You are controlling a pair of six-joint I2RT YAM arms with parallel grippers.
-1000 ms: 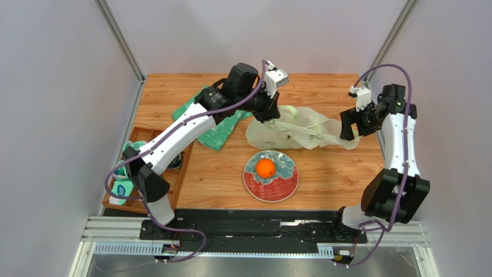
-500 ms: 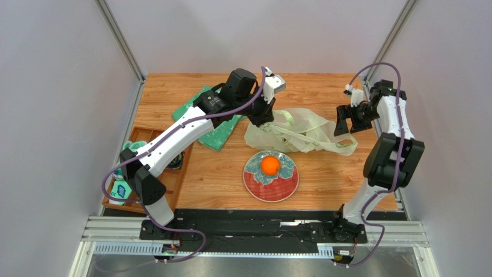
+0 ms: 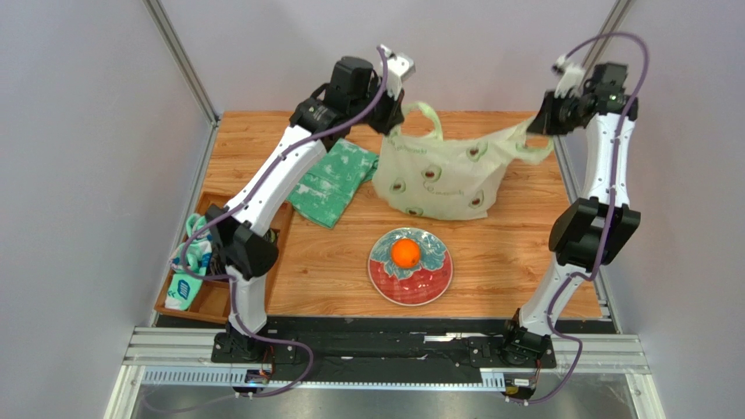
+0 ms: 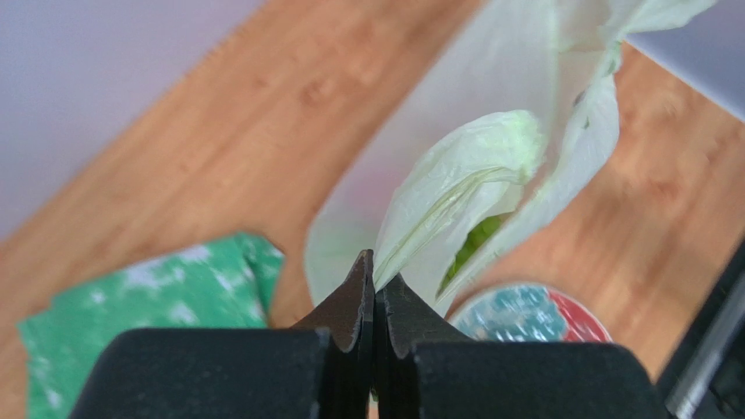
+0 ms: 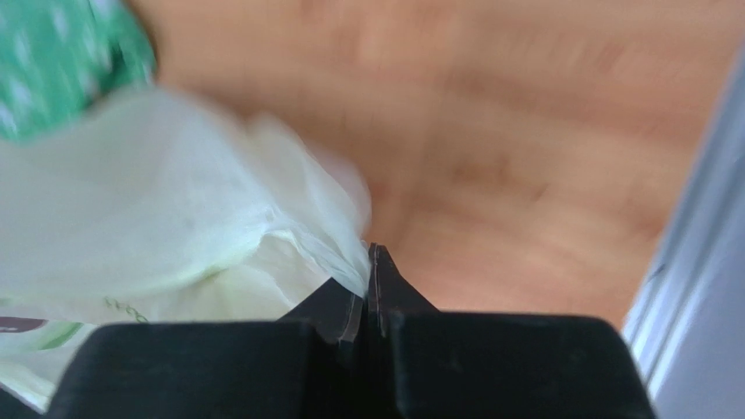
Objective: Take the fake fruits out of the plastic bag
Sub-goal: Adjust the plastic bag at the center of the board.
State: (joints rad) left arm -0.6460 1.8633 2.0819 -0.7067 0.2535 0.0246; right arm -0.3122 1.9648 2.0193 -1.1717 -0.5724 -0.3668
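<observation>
Wooden table [image 3: 525, 262] carries cloth [image 3: 330, 179], plate [image 3: 413, 294]

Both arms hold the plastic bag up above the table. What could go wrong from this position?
1. The left tool and the right tool each pinch only a thin fold of the plastic bag. The film may slip out or tear under load.
2. The bag hangs behind the plate, not over it. Fruits that fall out could roll across the table, or knock the orange off the plate.
</observation>
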